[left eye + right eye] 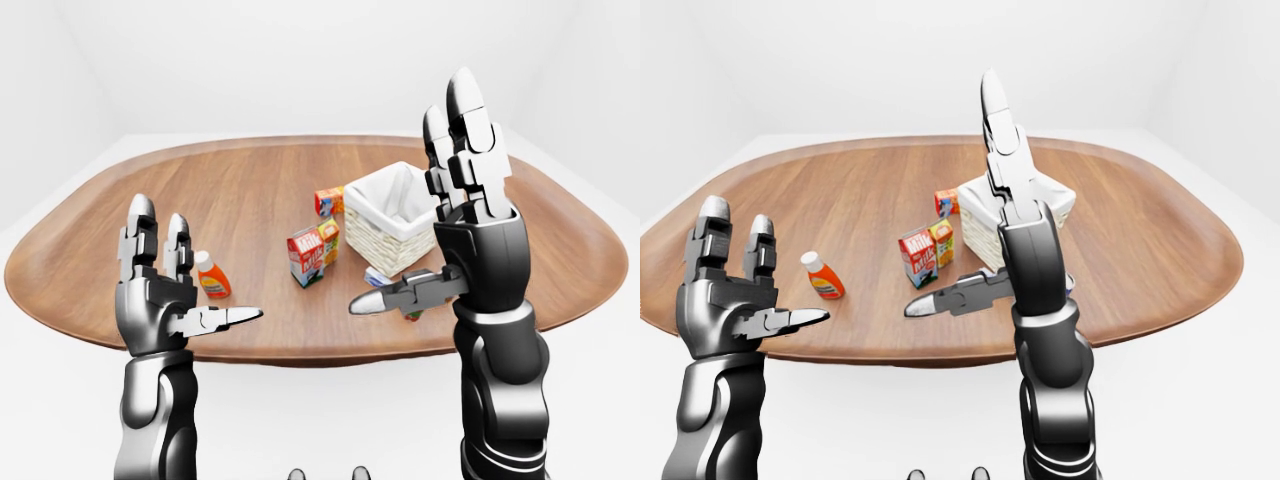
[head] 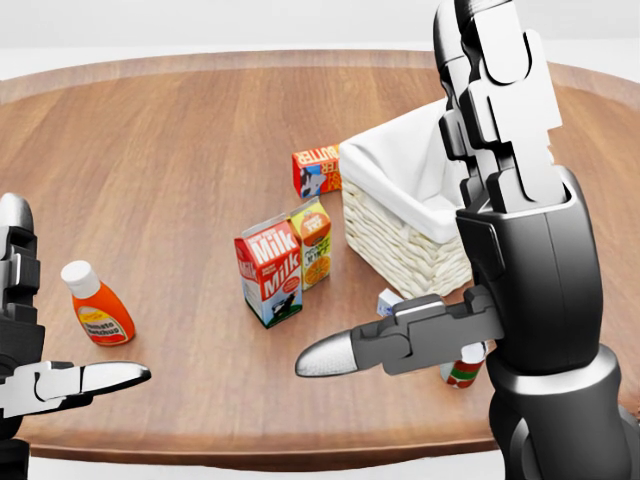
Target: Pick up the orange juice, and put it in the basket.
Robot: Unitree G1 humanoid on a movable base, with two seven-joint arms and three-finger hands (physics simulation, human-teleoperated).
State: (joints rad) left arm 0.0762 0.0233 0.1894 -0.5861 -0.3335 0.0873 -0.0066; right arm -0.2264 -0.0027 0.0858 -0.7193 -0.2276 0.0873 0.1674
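Orange juice (image 2: 313, 243) stands upright on the wooden surface (image 2: 160, 160), touching the milk carton (image 2: 270, 271) on its left, with the basket (image 2: 405, 240) just right. My right hand (image 2: 500, 200) is raised, fingers spread wide, holding nothing; my left hand (image 1: 160, 290) is likewise open.

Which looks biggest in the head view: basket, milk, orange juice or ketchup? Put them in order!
Biggest to smallest, as they look:
1. basket, though the right hand hides part of it
2. milk
3. orange juice and ketchup: too alike to rank, and the milk covers part of the juice.
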